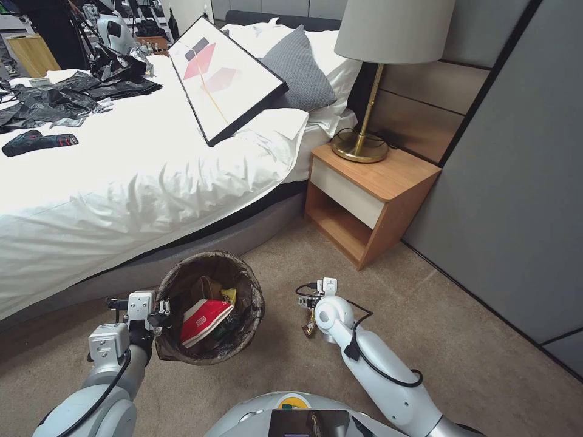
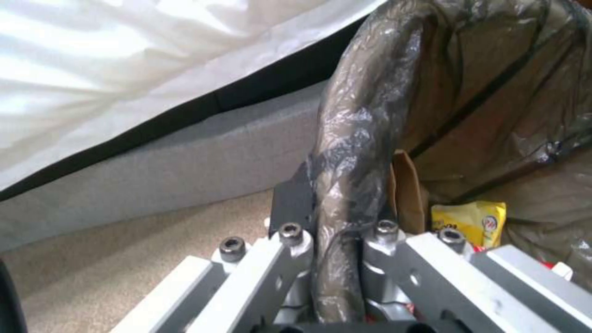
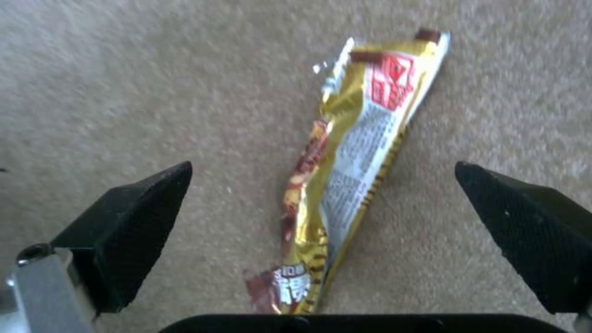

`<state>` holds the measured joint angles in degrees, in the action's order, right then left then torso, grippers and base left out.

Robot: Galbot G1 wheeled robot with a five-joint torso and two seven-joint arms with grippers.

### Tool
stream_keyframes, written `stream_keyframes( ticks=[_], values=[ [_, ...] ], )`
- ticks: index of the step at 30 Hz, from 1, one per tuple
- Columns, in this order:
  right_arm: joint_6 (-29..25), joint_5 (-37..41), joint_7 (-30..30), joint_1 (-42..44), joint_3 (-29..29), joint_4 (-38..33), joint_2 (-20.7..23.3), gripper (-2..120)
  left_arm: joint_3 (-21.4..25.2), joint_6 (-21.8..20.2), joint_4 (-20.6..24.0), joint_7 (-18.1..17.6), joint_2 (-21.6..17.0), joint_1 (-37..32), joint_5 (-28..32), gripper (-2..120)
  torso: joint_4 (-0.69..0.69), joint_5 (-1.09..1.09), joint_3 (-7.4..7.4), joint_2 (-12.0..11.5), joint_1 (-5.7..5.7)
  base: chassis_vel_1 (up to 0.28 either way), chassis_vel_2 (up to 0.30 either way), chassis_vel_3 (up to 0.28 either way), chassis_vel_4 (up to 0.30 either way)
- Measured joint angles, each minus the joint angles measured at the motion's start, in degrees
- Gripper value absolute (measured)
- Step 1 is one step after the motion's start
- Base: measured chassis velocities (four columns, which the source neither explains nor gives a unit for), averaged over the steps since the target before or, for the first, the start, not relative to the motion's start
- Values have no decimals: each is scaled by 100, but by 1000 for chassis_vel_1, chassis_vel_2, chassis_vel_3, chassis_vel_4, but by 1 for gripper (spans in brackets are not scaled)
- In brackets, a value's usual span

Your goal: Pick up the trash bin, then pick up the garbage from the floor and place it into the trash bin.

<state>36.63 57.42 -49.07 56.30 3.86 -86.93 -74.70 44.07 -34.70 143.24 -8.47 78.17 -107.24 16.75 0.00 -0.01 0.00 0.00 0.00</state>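
Observation:
My left gripper point(image 1: 162, 314) is shut on the near-left rim of the trash bin point(image 1: 243, 325), which is lined with a dark bag. The left wrist view shows the fingers point(image 2: 295, 203) clamped on the bagged rim point(image 2: 358, 138). Inside the bin lie a red-and-white flat carton point(image 1: 203, 318), a yellow wrapper point(image 2: 469, 222) and a brown paper bag point(image 2: 407, 194). To the bin's right, my right gripper point(image 3: 323, 166) points down, open, straddling a gold wrapper point(image 3: 364, 129) of garbage flat on the beige carpet floor point(image 1: 425, 315). Both fingertips point(image 3: 142, 203) stand apart from it.
The bed point(image 1: 121, 200) with its grey base runs just behind the bin. A wooden bedside table point(image 1: 370, 194) with a brass lamp point(image 1: 361, 142) stands ahead on the right, against a grey wall point(image 1: 516, 182). Open carpet lies right of my right arm.

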Motion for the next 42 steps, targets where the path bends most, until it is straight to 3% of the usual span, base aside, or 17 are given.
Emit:
stream_keyframes(
  ticks=[42],
  values=[
    [-124,-240,0,-335,-29,1229,-510,100,-37,-35,0,15,7,23,40,3,0,0,0,0,0,0,0,0,0]
  ],
)
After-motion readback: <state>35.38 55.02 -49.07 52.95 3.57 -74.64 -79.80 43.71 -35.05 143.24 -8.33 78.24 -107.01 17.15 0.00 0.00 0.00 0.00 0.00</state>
